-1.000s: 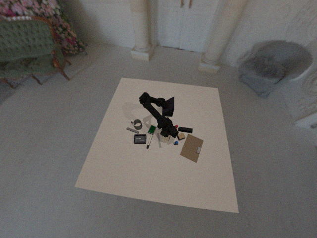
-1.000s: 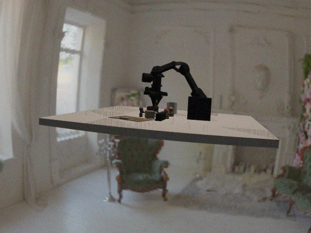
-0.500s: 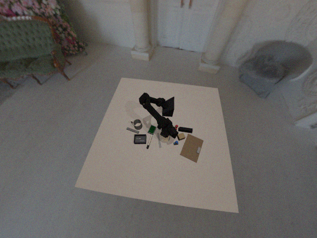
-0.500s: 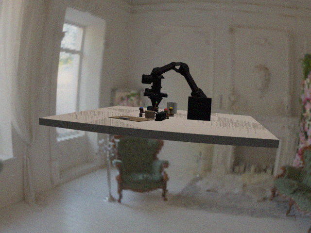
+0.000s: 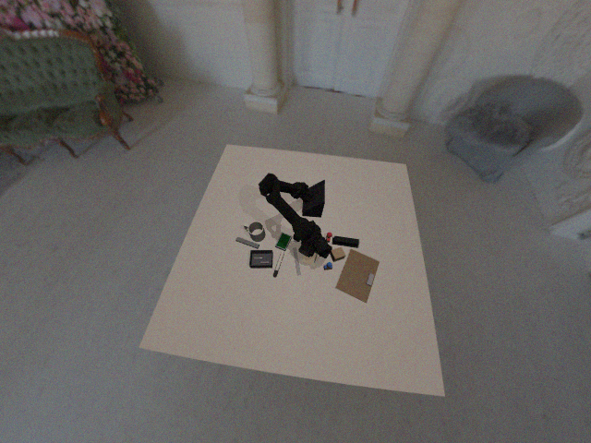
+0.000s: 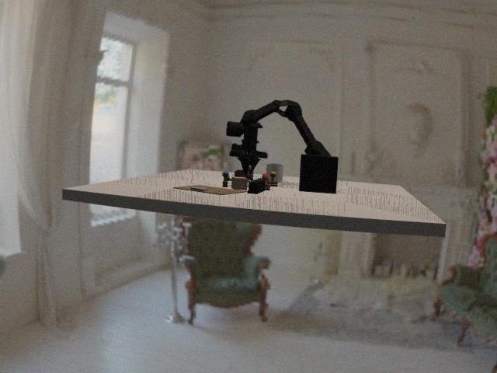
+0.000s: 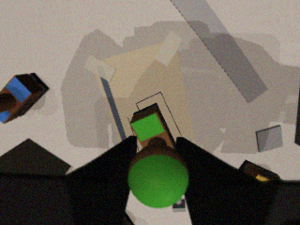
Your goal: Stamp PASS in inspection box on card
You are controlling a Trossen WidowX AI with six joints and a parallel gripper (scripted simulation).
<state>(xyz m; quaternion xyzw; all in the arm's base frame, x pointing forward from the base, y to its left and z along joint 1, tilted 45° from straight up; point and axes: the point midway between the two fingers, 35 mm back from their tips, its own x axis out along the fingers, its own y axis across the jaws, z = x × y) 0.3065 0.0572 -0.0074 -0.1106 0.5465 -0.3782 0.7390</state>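
My gripper [image 6: 249,173] [image 7: 156,142] points down and is shut on the green-topped stamp [image 6: 250,165] [image 7: 158,180]. The stamp is upright and low over the card [image 5: 308,260] [image 7: 136,63], which is pale yellow and taped at two visible corners. In the wrist view the stamp's foot sticks out over the left side of the outline of the inspection box [image 7: 171,113] and covers part of it. Whether it touches the card I cannot tell. Any print under the stamp is hidden. The green ink pad [image 5: 283,241] lies left of the arm in the top view.
A blue stamp [image 5: 328,266] [image 7: 18,91], red stamp [image 5: 329,236] and yellow stamp [image 6: 273,176] [image 7: 259,177] stand nearby. A wooden block [image 5: 337,254], black box [image 5: 345,241] and clipboard [image 5: 357,274] lie right; a ruler [image 7: 225,52], mug [image 5: 256,232] and black tray [image 5: 260,258] left.
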